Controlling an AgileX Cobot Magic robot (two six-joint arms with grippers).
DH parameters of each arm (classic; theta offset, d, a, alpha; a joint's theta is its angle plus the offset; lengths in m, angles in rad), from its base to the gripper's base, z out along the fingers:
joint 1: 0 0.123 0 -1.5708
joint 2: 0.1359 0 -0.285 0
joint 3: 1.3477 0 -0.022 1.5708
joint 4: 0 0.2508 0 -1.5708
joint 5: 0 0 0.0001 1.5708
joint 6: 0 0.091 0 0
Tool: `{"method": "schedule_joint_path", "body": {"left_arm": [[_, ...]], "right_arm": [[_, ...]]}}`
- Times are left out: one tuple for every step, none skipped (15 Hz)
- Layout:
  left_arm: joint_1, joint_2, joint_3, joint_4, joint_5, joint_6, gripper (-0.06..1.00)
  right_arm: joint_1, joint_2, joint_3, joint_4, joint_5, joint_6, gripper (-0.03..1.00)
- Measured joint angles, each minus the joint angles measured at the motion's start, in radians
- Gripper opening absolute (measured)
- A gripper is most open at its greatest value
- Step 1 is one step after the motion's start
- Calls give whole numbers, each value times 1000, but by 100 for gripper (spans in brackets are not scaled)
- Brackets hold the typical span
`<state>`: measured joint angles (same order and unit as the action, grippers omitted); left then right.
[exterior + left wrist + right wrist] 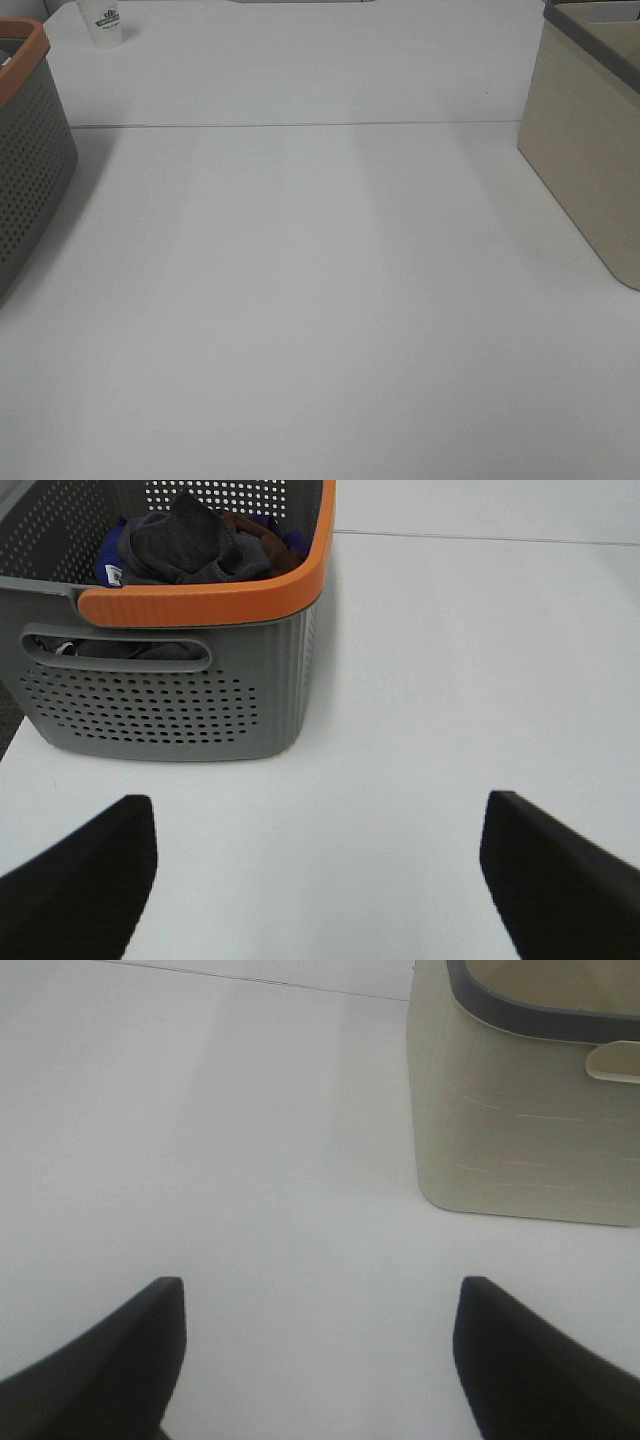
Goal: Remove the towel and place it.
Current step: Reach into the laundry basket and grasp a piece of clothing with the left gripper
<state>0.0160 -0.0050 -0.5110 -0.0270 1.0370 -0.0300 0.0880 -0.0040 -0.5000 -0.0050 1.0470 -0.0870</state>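
Observation:
The towel [185, 548], a dark charcoal cloth, lies bunched on top of other cloths inside the grey perforated basket [170, 705] with an orange rim. My left gripper [318, 825] is open over bare table, a short way in front of that basket, with nothing between its fingers. The same basket [30, 160] shows at the left edge of the exterior high view; its inside is hidden there. My right gripper [318, 1305] stands open above the table, short of a beige bin [520, 1130]. Neither arm appears in the exterior high view.
The beige bin [585, 160] with a dark grey rim stands at the right edge. A white paper cup [105, 22] sits at the back left. A brown cloth [265, 540] and a blue one [110, 555] lie in the basket beside the towel. White table [320, 300] spans between the two containers.

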Motion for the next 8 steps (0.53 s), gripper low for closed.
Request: {"method": "schedule_joint_path", "body": {"left_arm": [[0, 0, 0, 0, 0, 0, 82], [0, 0, 0, 0, 0, 0, 82], [0, 0, 0, 0, 0, 0, 82], [0, 0, 0, 0, 0, 0, 82], [0, 0, 0, 0, 0, 0, 82], [0, 0, 0, 0, 0, 0, 82], [0, 0, 0, 0, 0, 0, 82], [0, 0, 0, 0, 0, 0, 82]], "right_arm": [[0, 0, 0, 0, 0, 0, 74], [0, 0, 0, 0, 0, 0, 74], [0, 0, 0, 0, 0, 0, 74], [0, 0, 0, 0, 0, 1, 74], [0, 0, 0, 0, 0, 1, 74], [0, 0, 0, 0, 0, 1, 74], [0, 0, 0, 0, 0, 1, 74], [0, 0, 0, 0, 0, 1, 74]]}}
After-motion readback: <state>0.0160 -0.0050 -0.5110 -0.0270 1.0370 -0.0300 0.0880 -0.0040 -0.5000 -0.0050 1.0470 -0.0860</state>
